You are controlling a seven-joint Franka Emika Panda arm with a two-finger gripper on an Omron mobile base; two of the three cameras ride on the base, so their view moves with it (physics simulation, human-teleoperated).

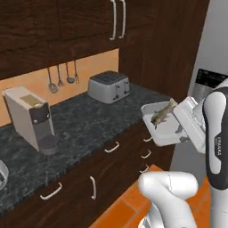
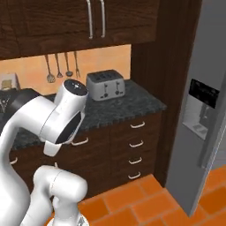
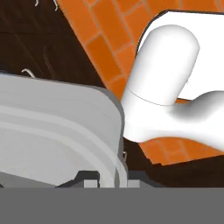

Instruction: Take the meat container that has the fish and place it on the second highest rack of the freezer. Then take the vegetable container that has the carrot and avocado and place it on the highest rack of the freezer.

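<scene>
I saw my claw [image 1: 181, 133] clamped on the rim of the white meat container [image 1: 161, 126], held in the air past the dark tabletop [image 1: 84, 127], fish [image 1: 163, 113] inside. A toaster [image 1: 108, 86] and coffee machine [image 1: 32, 118] stood behind; the grey freezer door [image 2: 204, 101] was open.

Fish [image 1: 163, 114] in container [image 1: 165, 132], toaster [image 1: 108, 86] on counter [image 1: 84, 129] behind

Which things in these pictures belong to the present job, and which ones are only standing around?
Belong to the job:
- meat container, held in the air past the counter's end, its rim between the shut fingers
- fish lying in it
- freezer, grey door with dispenser

Only standing around:
- toaster
- coffee machine
- utensils hanging on the wall
- counter
</scene>
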